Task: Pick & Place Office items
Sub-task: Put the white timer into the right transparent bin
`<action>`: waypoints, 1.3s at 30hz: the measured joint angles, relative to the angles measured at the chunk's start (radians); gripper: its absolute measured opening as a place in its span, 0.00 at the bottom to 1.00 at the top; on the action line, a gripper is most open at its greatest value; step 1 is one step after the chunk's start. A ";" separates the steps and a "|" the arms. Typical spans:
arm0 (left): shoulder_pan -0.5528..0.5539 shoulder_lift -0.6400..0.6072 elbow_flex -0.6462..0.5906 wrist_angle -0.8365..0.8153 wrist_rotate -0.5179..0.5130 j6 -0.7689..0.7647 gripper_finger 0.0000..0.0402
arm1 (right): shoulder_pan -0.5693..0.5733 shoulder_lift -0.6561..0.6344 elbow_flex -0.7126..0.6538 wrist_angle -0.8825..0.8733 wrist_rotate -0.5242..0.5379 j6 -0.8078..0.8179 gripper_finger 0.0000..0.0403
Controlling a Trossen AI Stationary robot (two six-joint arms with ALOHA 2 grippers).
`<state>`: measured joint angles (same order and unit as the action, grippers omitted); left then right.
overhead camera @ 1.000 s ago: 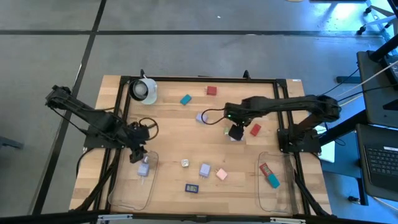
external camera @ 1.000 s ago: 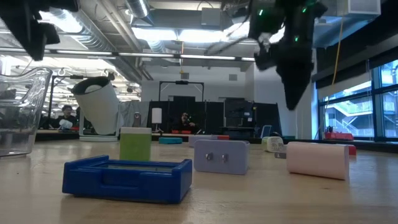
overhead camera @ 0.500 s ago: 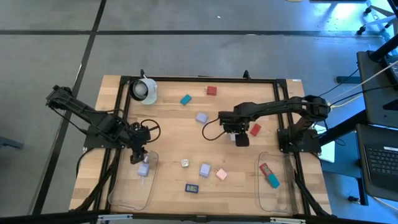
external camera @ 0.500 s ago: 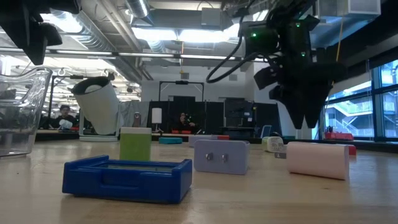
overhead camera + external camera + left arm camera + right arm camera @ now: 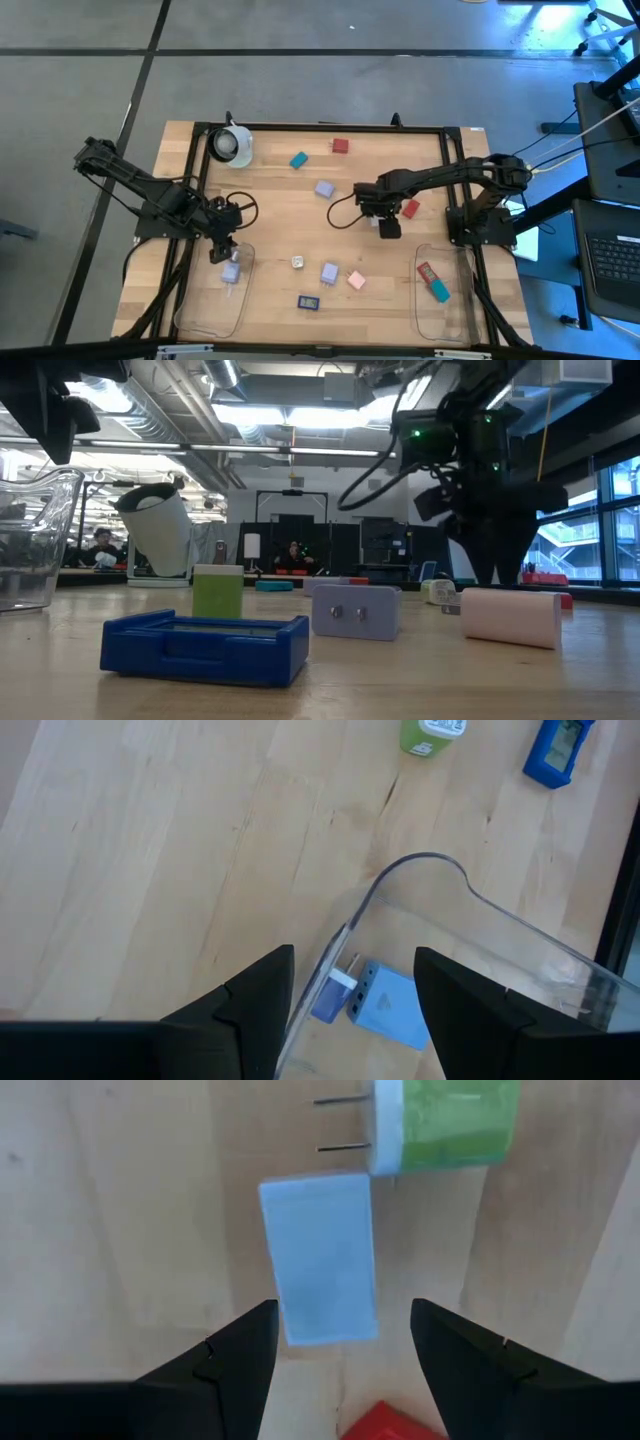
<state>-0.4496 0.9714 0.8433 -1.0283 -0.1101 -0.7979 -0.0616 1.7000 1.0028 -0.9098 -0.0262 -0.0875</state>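
My right gripper is open and low over the table's middle right, beside a red piece. In the right wrist view its fingers stand on either side of a light-blue block lying flat, with a green-and-white plug just beyond. The low view shows my right gripper dropping behind a pink piece. My left gripper is open above the rim of the left clear tray. A lavender plug piece lies in that tray.
Loose on the wood are a red piece, teal, two lavender, a small white-green one, pink and dark blue. The right tray holds a red and a teal piece. A white round object stands at the far left.
My right gripper has moved a little toward the near edge and come down close to the tabletop, staying open. The left arm and the pieces have kept still.
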 joint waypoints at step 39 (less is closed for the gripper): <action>0.000 0.000 0.001 0.085 -0.432 -0.277 0.51 | 0.000 -0.132 -0.110 0.163 -0.052 0.190 0.38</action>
<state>-0.4493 0.9714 0.8444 -0.9437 -0.5417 -1.0748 -0.0619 1.5685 0.8932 -0.7472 -0.0781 0.1027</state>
